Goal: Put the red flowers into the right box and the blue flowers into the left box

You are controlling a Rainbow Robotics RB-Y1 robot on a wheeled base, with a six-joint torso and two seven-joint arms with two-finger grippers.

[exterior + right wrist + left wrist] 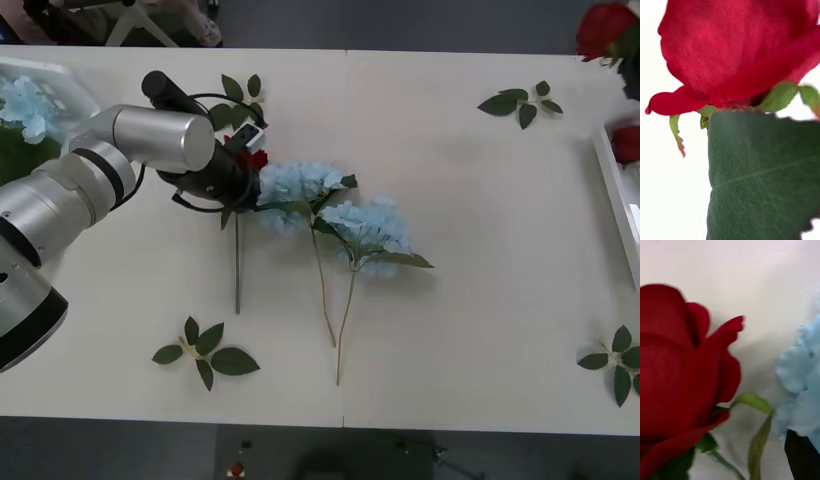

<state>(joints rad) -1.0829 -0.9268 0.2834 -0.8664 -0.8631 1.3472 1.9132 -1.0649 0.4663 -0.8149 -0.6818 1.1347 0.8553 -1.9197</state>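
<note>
A red flower (pixel 258 158) lies on the white table (pixel 450 330), its stem (pixel 237 270) running toward the front edge. My left gripper (pixel 240 172) is down over its bloom, which looms close in the left wrist view (pixel 677 375). Two blue flowers (pixel 300 185) (pixel 370 228) lie just to the right, one showing at the left wrist view's edge (pixel 801 382). The left box (pixel 62 78) at the far left holds a blue flower (pixel 25 105). The right box (pixel 612 190) at the right edge holds a red bloom (pixel 627 145). Another red flower (pixel 604 28) (pixel 737 56) hangs high at the far right, by my right arm.
Loose green leaf sprigs lie at the front left (pixel 205 352), the back middle (pixel 243 92), the back right (pixel 520 103) and the front right (pixel 615 362). A broad dark leaf (pixel 763 176) covers the lower part of the right wrist view.
</note>
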